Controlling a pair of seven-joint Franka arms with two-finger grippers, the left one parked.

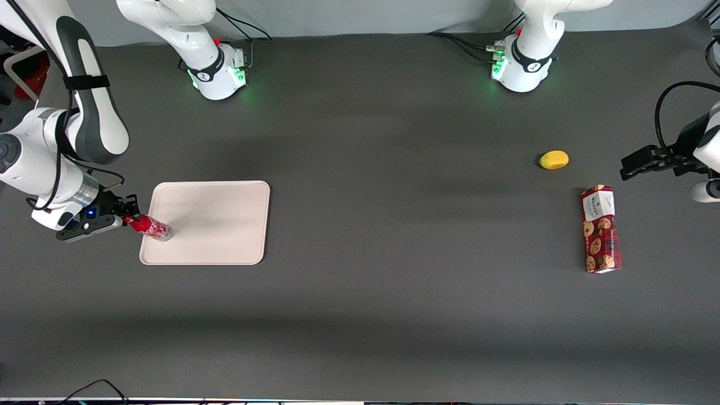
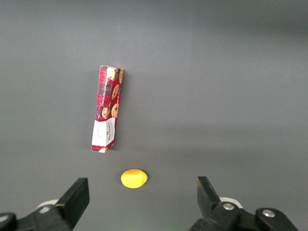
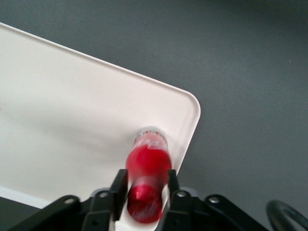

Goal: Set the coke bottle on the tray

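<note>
In the front view the working arm reaches in from its end of the dark grey desk [image 1: 360,315], its white forearm bent down and its wrist turned so the black gripper [image 1: 125,218] points down at the flat cream rectangular tray with rounded corners and a low rim [image 1: 225,225]. The fingers pinch the red cap end of the small slim red coke bottle with white script [image 1: 149,226], which is upright, its clear base touching the tray just inside the edge nearest the working arm, its cap end straight above the base. Well apart, toward the parked arm's end of the desk, lies a small yellow lemon-shaped object [image 1: 554,160], and nearer the front camera than it a long red cookie box with a white end panel [image 1: 601,229] lies flat. In the left wrist view the same red cookie box [image 2: 108,109] and the yellow object [image 2: 134,178] lie close together on the grey desk, apart from each other. In the right wrist view the two black fingers [image 3: 117,192] of the gripper [image 3: 144,195] clamp the upper part of the red bottle [image 3: 148,171] from either side; its base stands on the cream tray [image 3: 72,106] near a rounded corner, just beside the raised rim.
</note>
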